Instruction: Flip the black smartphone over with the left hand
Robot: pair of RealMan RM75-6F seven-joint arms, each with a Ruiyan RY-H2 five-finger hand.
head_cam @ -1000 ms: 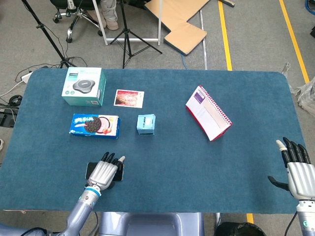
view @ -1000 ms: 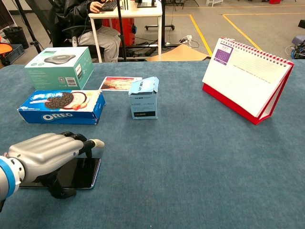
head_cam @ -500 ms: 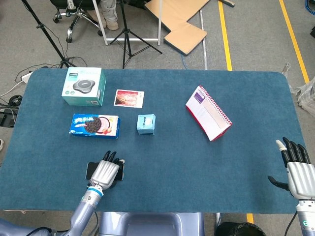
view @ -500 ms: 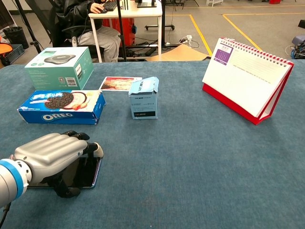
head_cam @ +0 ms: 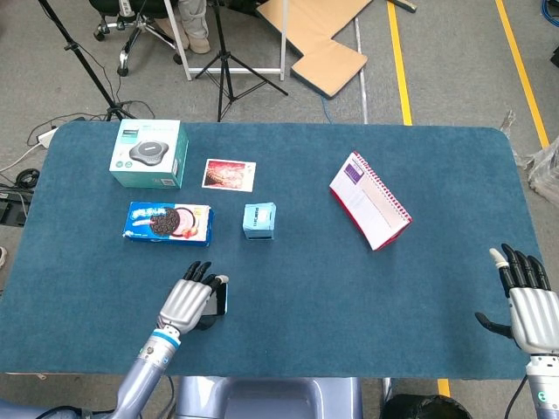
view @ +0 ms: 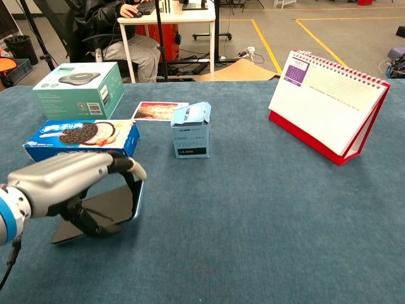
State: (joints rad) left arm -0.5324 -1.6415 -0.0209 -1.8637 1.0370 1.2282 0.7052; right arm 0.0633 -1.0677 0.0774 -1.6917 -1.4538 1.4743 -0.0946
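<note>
The black smartphone (view: 104, 206) stands tilted near the table's front left, its right short edge lifted off the blue cloth and its left edge still down. My left hand (view: 60, 180) grips it, fingers hooked over the raised edge and thumb against the screen side. In the head view the left hand (head_cam: 186, 303) covers most of the smartphone (head_cam: 222, 297), so only a thin strip shows. My right hand (head_cam: 528, 305) hovers at the front right corner, fingers spread and holding nothing; the chest view does not show it.
An Oreo box (view: 82, 139) lies just behind the left hand. Further back are a teal box (view: 79, 88), a photo card (view: 159, 111) and a small blue carton (view: 191, 130). A red desk calendar (view: 329, 104) stands at the right.
The left hand has curled over the phone's right edge and lifted it. The phone has gone from lying flat to tilted up on its left edge. The right hand is still.
</note>
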